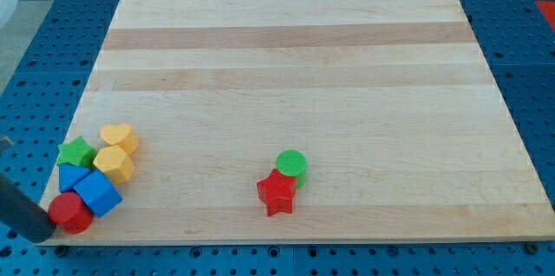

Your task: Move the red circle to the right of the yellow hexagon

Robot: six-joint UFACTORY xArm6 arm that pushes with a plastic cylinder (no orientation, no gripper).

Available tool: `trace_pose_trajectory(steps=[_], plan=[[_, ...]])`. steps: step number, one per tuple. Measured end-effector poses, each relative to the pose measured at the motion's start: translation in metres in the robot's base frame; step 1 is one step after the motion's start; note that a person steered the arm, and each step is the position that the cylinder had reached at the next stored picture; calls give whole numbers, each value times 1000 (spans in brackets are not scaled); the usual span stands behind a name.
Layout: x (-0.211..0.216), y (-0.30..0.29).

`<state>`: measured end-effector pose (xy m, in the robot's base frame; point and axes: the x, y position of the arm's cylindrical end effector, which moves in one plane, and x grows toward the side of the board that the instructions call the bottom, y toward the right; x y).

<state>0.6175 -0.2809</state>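
The red circle (69, 213) lies at the board's bottom left corner. My tip (46, 232) is just to its left and slightly below, touching or nearly touching it. The yellow hexagon (114, 163) sits up and to the right of the red circle. A blue cube (98, 193) lies between them, against the red circle's right side.
A green star (75, 152), a yellow heart (119, 137) and a second blue block (69, 176) crowd the same corner. A green circle (291, 164) and a red star (277, 193) touch near the bottom middle. The wooden board's (286, 68) left edge runs close by the cluster.
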Motion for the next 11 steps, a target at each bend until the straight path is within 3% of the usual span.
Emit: trace_pose_trajectory(steps=[3,5,7,10,11], plan=[[1,11],[-1,50],[-2,133],[-58,177],[-27,177]])
